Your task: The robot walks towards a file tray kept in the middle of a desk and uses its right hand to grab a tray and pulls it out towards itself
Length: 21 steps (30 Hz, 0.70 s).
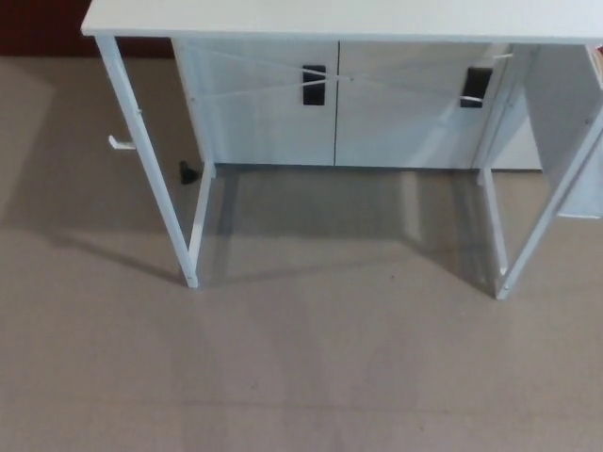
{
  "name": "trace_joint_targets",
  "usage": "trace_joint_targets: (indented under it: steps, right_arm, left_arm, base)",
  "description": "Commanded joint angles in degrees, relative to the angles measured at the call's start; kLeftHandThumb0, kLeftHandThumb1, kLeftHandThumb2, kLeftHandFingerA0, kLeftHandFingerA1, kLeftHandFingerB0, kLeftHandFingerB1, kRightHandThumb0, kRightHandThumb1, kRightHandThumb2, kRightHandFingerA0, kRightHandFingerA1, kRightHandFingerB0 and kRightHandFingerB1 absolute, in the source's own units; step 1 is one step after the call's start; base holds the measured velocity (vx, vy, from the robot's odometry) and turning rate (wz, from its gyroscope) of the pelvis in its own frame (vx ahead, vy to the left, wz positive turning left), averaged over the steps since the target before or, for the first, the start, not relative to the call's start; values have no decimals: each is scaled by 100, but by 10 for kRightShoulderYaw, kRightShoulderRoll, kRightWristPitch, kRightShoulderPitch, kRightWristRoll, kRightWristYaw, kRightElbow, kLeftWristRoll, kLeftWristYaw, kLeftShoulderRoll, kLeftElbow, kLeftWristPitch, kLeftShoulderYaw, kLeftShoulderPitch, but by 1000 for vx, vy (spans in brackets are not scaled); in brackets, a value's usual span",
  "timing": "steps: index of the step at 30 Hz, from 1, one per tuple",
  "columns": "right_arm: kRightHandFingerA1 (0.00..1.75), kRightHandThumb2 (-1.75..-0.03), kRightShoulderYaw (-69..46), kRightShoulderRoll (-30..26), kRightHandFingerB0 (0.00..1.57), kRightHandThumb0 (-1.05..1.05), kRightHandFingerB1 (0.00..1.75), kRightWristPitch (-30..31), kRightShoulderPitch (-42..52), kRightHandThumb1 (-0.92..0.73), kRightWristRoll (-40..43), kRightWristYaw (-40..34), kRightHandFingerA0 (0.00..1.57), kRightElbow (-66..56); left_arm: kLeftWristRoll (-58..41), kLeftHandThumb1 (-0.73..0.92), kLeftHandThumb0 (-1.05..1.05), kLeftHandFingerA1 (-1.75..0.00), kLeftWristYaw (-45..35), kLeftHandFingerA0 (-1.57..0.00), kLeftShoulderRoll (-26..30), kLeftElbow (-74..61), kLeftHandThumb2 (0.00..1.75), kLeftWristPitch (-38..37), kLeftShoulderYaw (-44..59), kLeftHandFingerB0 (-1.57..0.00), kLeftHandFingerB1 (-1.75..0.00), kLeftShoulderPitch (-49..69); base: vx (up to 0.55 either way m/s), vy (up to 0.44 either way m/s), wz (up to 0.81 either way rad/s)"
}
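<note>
view: I'm looking down from the head camera at the floor (pixel 311 377) and the near side of a white bench (pixel 339 17).
bench: I see only the front strip of its top, along the upper edge of the picture; white legs run down to the floor, left front leg (pixel 151 169), right front leg (pixel 542 221).
tray: I can't find the file tray; the part of the bench top I can see is bare white, the rest is cut off above.
hands: neither the left nor the right hand shows, so I can't say whether fingers are apart or together.
cabinet: white cabinet (pixel 339 104) behind the legs, under the top, two doors, a dark handle on each, left handle (pixel 314 83), right handle (pixel 476 87).
braces: thin white cross braces run in front of the cabinet doors.
hook: small white piece (pixel 121 144) sticks out from the left leg, on its outer side.
dark bit: small black thing (pixel 188 172) on the floor near the left rear leg, too small for me to tell what.
floor: beige, with the bench's shadow under and to the left.
</note>
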Motion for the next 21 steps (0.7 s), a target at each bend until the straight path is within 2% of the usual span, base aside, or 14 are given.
trace_joint_targets:
  steps: [1,2,6,12,19,20,21]
  right_arm:
    - [91,-76,1,-2,19,-26,57,-16,-9,-67,2,3,40,0]
    - [79,-103,1,-2,19,-28,60,-19,-8,-52,3,3,46,1]
    - [79,-103,9,-8,18,-31,59,-21,-3,-52,-8,0,47,-6]
    - [80,-103,8,-7,18,-32,59,-17,-13,-53,-1,7,48,-6]
    - [80,-103,5,-5,18,-32,59,-16,-15,-53,3,11,47,-7]
    - [81,-103,6,-5,18,-32,59,-13,-15,-53,-1,9,50,-10]
    - [80,-103,10,-7,18,-31,59,-9,-15,-53,-8,6,49,-15]
  left_arm:
    - [24,32,-37,-47,18,-46,22,10,58,-14,-7,-36,-42,-3]
    - [27,32,-37,-47,20,-47,21,-4,58,-10,-10,-36,-42,5]
    - [31,32,-37,-47,18,-48,20,-18,58,-17,-19,-37,-43,20]
    - [38,32,-38,-47,30,-49,22,-14,58,-18,-27,-37,-42,12]
    - [41,33,-40,-48,30,-48,30,-25,60,-30,-31,-35,-43,17]
    - [39,37,-33,-42,28,-51,31,-25,51,-29,-30,-37,-38,16]
    - [39,32,-41,-48,27,-48,32,-33,61,-26,-29,-33,-43,19]
  base:
    - [162,76,-7]
    - [228,119,-2]
    - [271,274,-2]
    - [211,9,9]
    - [184,-173,10]
    - [280,-596,14]
    - [265,-563,73]
